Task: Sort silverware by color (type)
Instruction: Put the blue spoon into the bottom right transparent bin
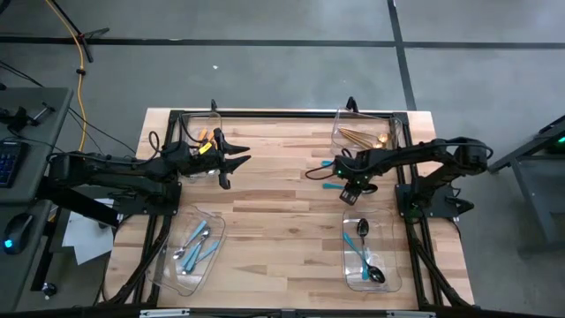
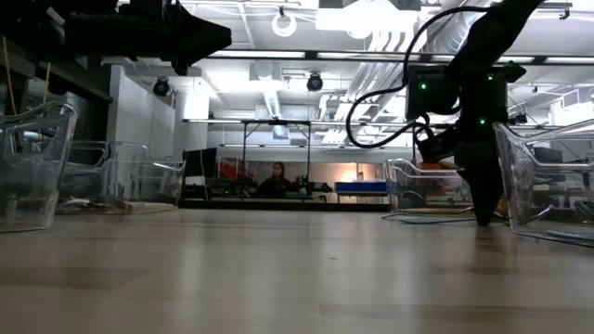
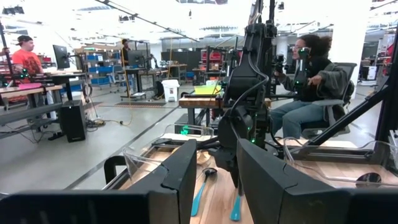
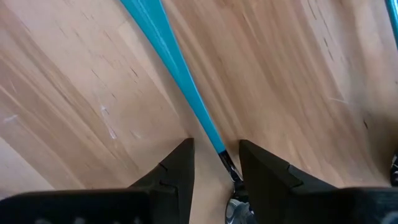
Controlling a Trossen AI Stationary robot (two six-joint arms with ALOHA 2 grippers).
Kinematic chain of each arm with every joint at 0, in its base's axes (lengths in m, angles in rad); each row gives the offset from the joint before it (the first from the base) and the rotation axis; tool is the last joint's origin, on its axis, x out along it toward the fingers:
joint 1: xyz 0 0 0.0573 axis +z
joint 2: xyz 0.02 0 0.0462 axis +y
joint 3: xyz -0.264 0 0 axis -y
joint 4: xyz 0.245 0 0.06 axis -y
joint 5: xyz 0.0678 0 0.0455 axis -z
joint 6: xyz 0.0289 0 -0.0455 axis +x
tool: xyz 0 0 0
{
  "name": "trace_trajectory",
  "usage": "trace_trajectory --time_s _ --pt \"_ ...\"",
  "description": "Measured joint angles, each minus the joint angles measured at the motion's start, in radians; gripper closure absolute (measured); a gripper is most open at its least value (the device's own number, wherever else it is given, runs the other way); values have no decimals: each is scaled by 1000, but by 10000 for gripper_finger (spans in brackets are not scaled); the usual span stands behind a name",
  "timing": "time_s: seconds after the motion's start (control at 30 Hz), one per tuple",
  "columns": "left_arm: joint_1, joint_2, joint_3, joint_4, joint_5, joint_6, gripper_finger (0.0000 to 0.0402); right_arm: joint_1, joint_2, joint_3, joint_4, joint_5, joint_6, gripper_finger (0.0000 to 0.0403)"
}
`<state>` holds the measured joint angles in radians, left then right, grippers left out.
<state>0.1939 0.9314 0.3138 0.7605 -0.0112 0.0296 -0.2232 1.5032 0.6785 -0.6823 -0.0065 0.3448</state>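
Note:
My right gripper [image 4: 214, 163] points straight down at the table, open. Its fingers stand on either side of a teal-handled black utensil [image 4: 177, 71], where the teal handle meets the black neck [image 4: 229, 167]. In the high view this gripper [image 1: 350, 193] is right of the table's middle, with the utensil's handle [image 1: 331, 186] sticking out to its left. A second teal-handled black spoon [image 1: 318, 170] lies flat just beyond it. My left gripper [image 1: 237, 162] is open and held level above the table's far left part, holding nothing.
Four clear bins sit at the table's corners. The far-left one [image 1: 196, 134] holds orange-handled pieces and the far-right one [image 1: 364, 134] holds gold ones. The near-left one [image 1: 190, 249] holds light-blue-handled ones and the near-right one [image 1: 369, 254] holds teal-handled black ones. Bare wood lies between the bins. People sit beyond the table.

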Motion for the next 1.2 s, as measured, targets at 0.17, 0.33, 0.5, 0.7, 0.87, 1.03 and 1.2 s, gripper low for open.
trace_trajectory --time_s 0.17,0.33,0.5,0.7,0.87,1.03,1.2 --pt "0 0 0 -1 0 0 295 0 14 0 1 -1 -5 289" --pt "0 0 0 0 0 0 295 0 13 -2 0 -3 -2 290" --pt "0 0 0 0 0 0 295 0 14 -3 3 -7 22 325" --pt "0 0 0 0 0 0 295 1 15 -3 10 -11 42 396" --pt "0 0 0 0 0 0 295 1 15 -4 10 -9 41 395" --pt "0 0 0 0 0 0 296 0 15 -4 7 -9 19 398" --pt "0 0 0 0 0 0 295 1 19 9 8 -9 -9 400"
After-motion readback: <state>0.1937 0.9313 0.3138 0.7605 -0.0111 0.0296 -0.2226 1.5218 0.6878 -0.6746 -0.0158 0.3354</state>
